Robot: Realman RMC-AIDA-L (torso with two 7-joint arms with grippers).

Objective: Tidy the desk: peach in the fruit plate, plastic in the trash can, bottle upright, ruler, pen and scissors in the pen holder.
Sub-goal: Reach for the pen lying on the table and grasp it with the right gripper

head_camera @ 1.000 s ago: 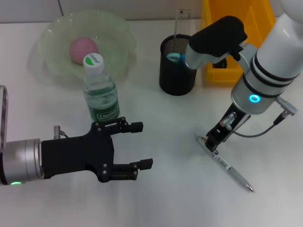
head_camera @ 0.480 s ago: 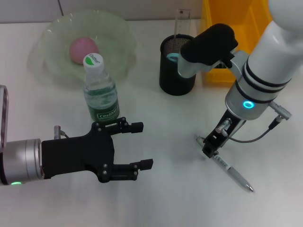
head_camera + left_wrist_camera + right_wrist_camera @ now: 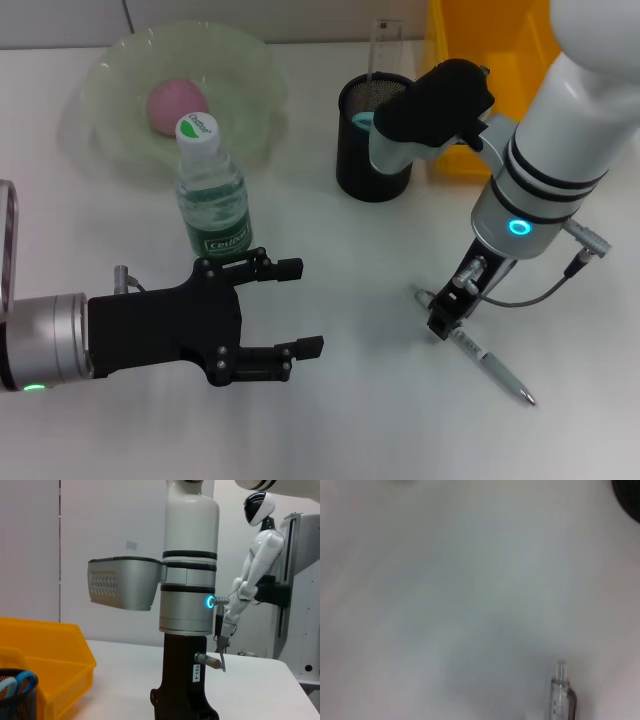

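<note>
The pink peach point(image 3: 177, 103) is sitting in the pale green fruit plate point(image 3: 115, 70). The clear bottle point(image 3: 211, 192) is standing upright just in front of it. The blue-handled scissors point(image 3: 364, 121) and clear ruler point(image 3: 384, 48) are standing in the black mesh pen holder point(image 3: 372, 165), beside the yellow trash can point(image 3: 482, 40). The silver pen point(image 3: 484, 360) is lying flat on the white desk point(image 3: 380, 400)

Left gripper point(image 3: 305, 308) jaws apart, idle; right gripper point(image 3: 441, 322) pointing down, low.
</note>
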